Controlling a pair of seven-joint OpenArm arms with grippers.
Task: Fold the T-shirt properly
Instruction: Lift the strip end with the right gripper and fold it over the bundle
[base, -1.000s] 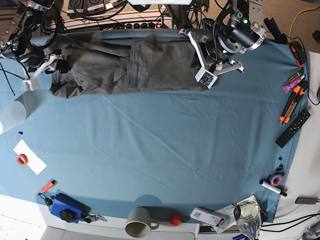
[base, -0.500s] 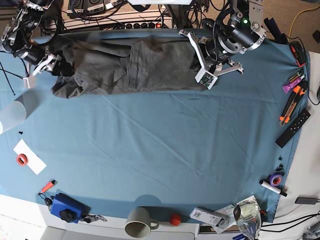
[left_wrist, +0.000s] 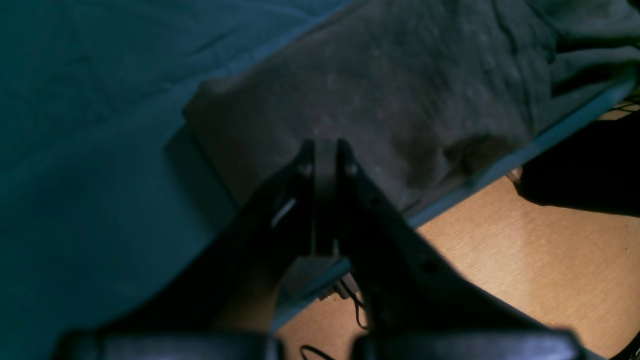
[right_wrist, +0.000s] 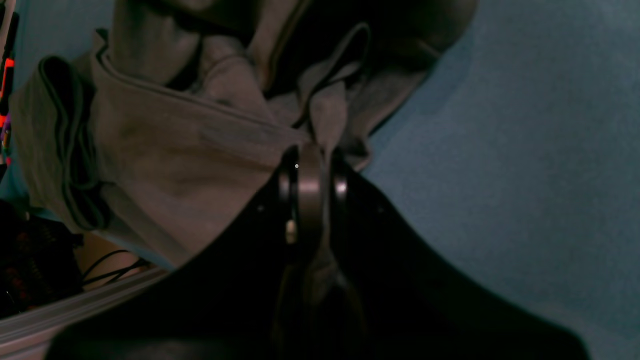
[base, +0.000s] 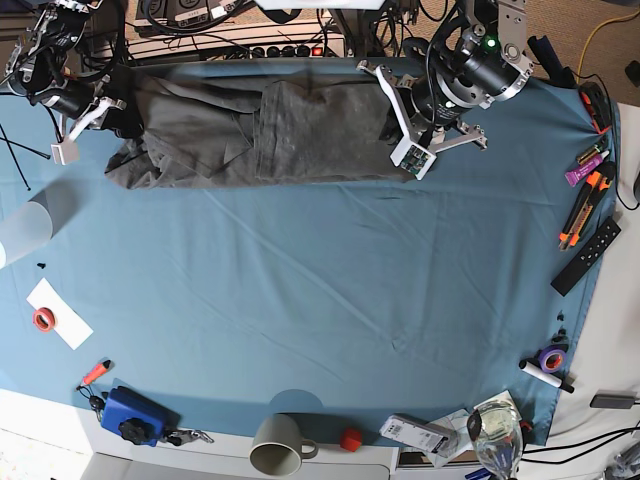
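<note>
Right gripper (right_wrist: 312, 167) — pinching, dark T-shirt (right_wrist: 185, 145) — bunched

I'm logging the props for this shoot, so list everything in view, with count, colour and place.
T-shirt: one, dark grey, bunched along the far edge
Tablecloth: one, blue, under the T-shirt
Mug: one, grey, near edge
Tape roll: one, red, on white paper, left
Blue tool: one, near left
Other small items: several, mixed colours, near and right edges
Left gripper: one, black, shut, over the T-shirt
Right gripper: one, black, shut on the T-shirt
</note>
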